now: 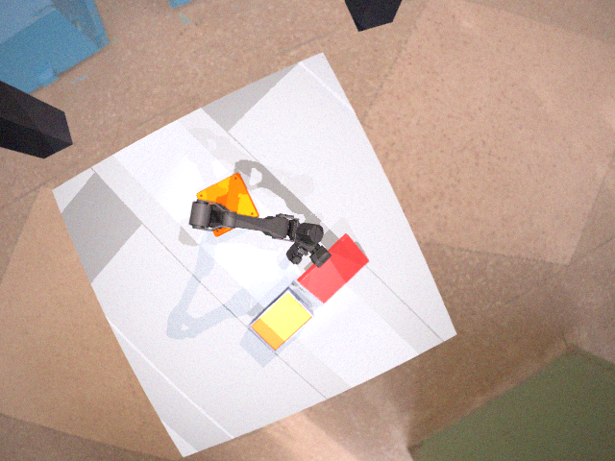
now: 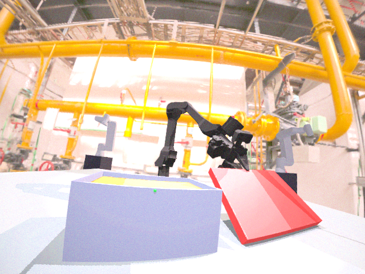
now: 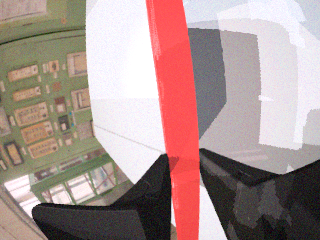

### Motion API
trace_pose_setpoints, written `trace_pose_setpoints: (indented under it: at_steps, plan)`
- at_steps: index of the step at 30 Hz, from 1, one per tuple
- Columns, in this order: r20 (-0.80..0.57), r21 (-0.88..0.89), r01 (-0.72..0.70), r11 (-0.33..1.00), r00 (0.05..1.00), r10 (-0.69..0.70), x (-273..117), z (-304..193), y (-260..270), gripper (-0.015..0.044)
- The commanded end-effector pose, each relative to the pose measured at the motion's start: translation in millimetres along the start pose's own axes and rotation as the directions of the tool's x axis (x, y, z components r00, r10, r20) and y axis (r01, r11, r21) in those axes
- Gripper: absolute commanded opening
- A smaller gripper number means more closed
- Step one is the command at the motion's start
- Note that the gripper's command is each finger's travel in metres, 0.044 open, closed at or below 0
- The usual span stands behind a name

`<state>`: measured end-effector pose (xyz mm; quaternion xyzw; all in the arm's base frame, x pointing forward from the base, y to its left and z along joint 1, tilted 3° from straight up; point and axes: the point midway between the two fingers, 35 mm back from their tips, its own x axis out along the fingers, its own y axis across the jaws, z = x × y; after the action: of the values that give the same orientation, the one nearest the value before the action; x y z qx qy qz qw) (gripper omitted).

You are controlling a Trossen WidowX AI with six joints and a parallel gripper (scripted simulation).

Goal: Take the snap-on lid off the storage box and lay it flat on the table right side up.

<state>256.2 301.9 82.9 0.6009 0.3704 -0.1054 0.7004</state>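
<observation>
The red lid [image 1: 337, 270] [image 2: 265, 203] [image 3: 172, 75] is off the storage box and stands tilted beside it. Its upper edge is in my gripper [image 1: 319, 261] [image 2: 246, 168] [image 3: 185, 157], which is shut on it. The lid's broad outer face is turned up and toward the exterior camera. Its lower edge is at or just above the table; I cannot tell whether it touches. The pale lavender box [image 2: 141, 221] [image 1: 298, 298] stands upright, open at the top, with a yellow-orange inside surface [image 1: 282, 317] [image 2: 144, 183]. The lid's near side is close to the box; contact is unclear.
The white table [image 1: 173, 372] carries my arm's orange base plate [image 1: 228, 190], behind the box and lid. Black blocks [image 1: 375, 12] [image 1: 35, 124] stand beyond the table's edges. Two grey arms [image 2: 110, 135] [image 2: 285, 147] stand in the background. Table surface continues beyond the lid's lower edge.
</observation>
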Motion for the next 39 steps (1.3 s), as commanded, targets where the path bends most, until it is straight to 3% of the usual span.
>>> trace_pose_setpoints:
  at_steps: [1, 39]
  plan:
    - [0.012, -0.006, 0.018, 1.0, 1.0, -0.018, 5, 3, -10, 0.0]
    - [0.012, -0.006, 0.019, 1.0, 1.0, -0.019, 25, 3, -34, 0.0]
